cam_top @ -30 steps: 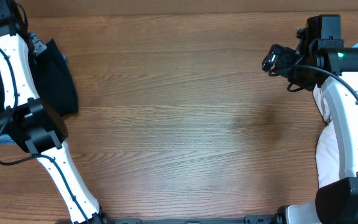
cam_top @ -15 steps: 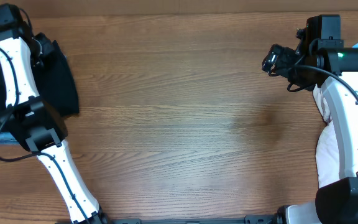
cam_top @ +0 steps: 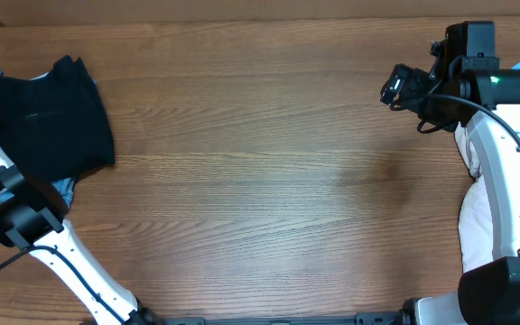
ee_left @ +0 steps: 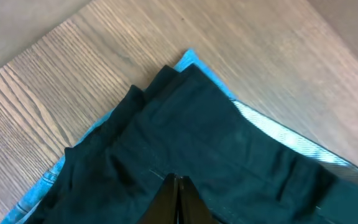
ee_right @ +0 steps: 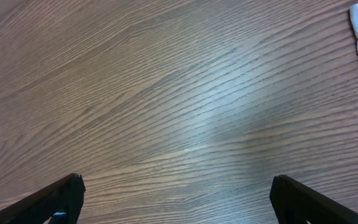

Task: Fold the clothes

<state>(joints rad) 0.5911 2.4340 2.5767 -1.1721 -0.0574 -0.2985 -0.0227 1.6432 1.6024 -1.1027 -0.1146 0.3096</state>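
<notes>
Left hand point(ee_left: 178, 198) pinched together over soft, creased black garment point(ee_left: 229, 143); right hand point(ee_right: 176, 190) spread wide above grained wooden table point(ee_right: 166, 93).

No text, label, brand, number or sign can be read in any view. Any marking on the black garment point(cam_top: 57, 117) at the left edge of the surface point(cam_top: 260, 181) is too small to make out.
</notes>
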